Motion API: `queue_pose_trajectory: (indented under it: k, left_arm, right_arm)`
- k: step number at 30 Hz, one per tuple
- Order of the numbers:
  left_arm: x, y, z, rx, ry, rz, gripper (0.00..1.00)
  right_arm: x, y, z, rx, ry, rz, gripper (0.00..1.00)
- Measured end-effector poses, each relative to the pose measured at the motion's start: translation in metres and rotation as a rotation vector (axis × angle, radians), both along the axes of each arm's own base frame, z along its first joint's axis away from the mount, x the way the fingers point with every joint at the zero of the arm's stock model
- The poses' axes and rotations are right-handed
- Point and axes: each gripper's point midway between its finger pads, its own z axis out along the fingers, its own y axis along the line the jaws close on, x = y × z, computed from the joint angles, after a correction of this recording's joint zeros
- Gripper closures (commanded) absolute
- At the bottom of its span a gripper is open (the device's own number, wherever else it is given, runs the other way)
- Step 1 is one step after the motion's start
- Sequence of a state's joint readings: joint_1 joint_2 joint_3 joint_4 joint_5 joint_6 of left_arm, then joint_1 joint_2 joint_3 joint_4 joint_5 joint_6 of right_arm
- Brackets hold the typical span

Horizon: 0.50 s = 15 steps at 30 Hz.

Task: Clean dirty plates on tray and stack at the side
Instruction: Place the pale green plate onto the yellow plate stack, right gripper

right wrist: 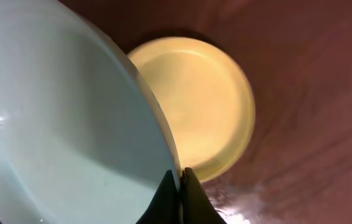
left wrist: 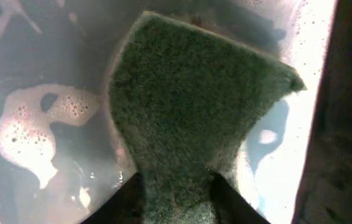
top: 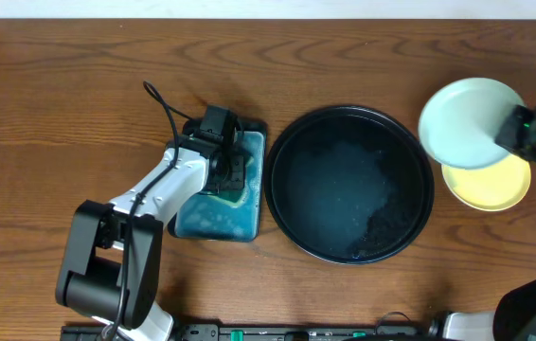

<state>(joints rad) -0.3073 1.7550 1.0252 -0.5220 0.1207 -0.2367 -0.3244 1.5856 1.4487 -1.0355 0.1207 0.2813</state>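
Coverage from overhead takes in the whole layout. The round black tray sits mid-table, its wet, filmy floor showing all the way across. The teal sponge tray lies just beside it on the left. Two plates are off at the right edge, outside the tray. The yellow plate lies flat on the brown tabletop. The mint plate overlaps its upper part, with the right gripper at its rim. The right arm is mostly cut off by the frame there, so the grip itself is hard to read. The right wrist view settles it: the fingertips are pinched tight on the mint plate's rim, and the plate is tilted across the front of the yellow one. Whether its far edge touches the yellow plate I cannot tell. The plate faces that show carry no marks. From above, the left gripper is only a dark mass lowered into the sponge tray, and its jaws cannot be made out. The left wrist view shows a green sponge clamped between the two dark fingers, its lower end squeezed narrow. The sponge is over soapy water with white foam. That view is too close and glare-washed on the right to show the sponge tray's walls clearly.
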Motion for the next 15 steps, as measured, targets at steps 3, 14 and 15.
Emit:
queue_pose_trajectory:
  k: [3,14,15]
  left_arm:
    - [0.001,0.0,-0.002,-0.001,0.001,-0.001,0.93]
    - [0.002,0.006,0.005,-0.008,-0.003,0.017,0.92]
    - [0.003,0.008,0.009,-0.01,-0.011,0.024,0.9]
  right_arm:
    - [-0.015,-0.024,-0.015,0.031,0.024,-0.082,0.99]
    - [-0.069,-0.07,-0.076,0.1,0.113,-0.28,0.99]
    - [-0.071,-0.071,-0.08,0.101,0.113,-0.284,0.99]
